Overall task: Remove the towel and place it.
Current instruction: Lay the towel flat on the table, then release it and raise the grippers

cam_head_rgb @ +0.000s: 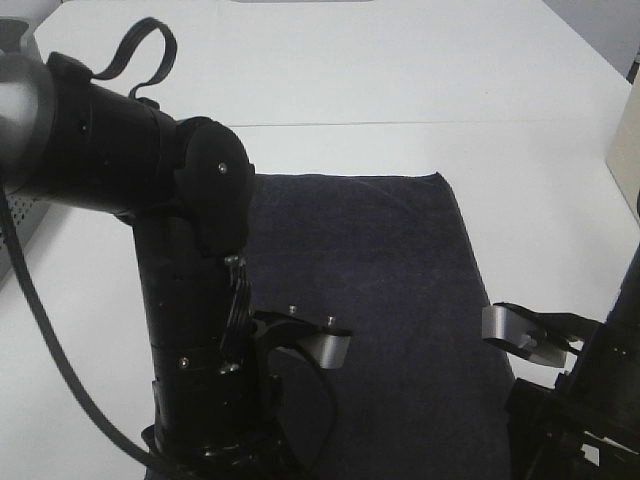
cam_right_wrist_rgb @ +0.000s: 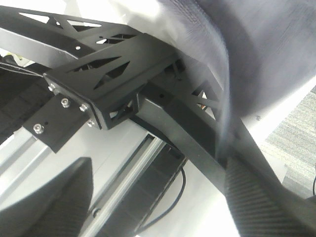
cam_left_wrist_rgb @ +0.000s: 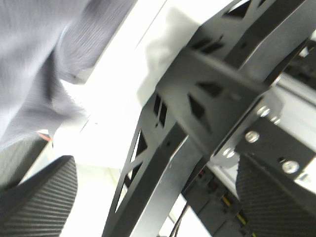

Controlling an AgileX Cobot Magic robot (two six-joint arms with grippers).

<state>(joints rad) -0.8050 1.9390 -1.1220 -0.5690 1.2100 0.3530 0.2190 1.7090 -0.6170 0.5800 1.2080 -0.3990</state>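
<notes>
The dark navy towel [cam_head_rgb: 380, 270] lies flat on the white table [cam_head_rgb: 400, 80] and reaches the front edge. My left arm [cam_head_rgb: 190, 300] stands over its left part and my right arm [cam_head_rgb: 590, 390] is at its front right corner. The fingers of both are hidden in the high view. In the left wrist view my left gripper [cam_left_wrist_rgb: 158, 197] is open and empty, with the blurred towel [cam_left_wrist_rgb: 34, 64] hanging beside it. In the right wrist view my right gripper [cam_right_wrist_rgb: 155, 202] is open, and the towel's edge [cam_right_wrist_rgb: 266, 44] hangs close above one finger [cam_right_wrist_rgb: 266, 202].
A black metal frame under the table fills both the left wrist view [cam_left_wrist_rgb: 197, 98] and the right wrist view [cam_right_wrist_rgb: 123, 74]. Grey carpet [cam_right_wrist_rgb: 296, 128] shows below. A silver device [cam_head_rgb: 15, 200] stands at the table's left edge and a beige object [cam_head_rgb: 628, 170] at the right edge.
</notes>
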